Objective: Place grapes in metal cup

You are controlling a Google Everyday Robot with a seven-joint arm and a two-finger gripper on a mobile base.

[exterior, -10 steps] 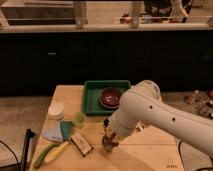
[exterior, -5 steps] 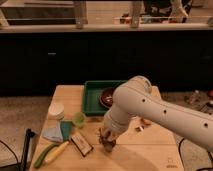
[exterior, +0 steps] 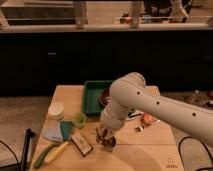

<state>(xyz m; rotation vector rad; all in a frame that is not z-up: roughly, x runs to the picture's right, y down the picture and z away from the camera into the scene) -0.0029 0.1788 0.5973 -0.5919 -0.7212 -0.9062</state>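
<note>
1. The big white arm (exterior: 150, 102) comes in from the right side and bends down over the middle of the wooden table (exterior: 145, 152).
2. The gripper (exterior: 105, 135) is well above the table, near the front edge and a bit left of the middle.
3. The gripper sits right over the metal cup (exterior: 109, 143), a small grey round cup on the wood.
4. Something small and dark shows at the tip of the gripper, but I cannot tell if that is the grapes.
5. I cannot tell where the grapes are now.
6. Half a second ago the elbow of the arm was more to the right; now it has swung toward the left.
7. The gripper has stayed over nearly the same spot near the front edge.
8. A green tray (exterior: 92, 97) sits by the back edge, and a dark red bowl (exterior: 104, 96) peeks out from behind the arm.
9. A light green cup (exterior: 79, 119) stands just in front of the tray.
10. A white bowl (exterior: 56, 110) is near the left edge.
11. A blue cloth (exterior: 56, 132) lies in front of the white bowl.
12. A banana (exterior: 56, 152) lies at the front left corner.
13. A small tan packet (exterior: 81, 143) lies between the banana and the metal cup.
14. An orange round fruit (exterior: 147, 119) sits toward the right edge, partly hidden by the arm.
15. None of these other things have moved.
</note>
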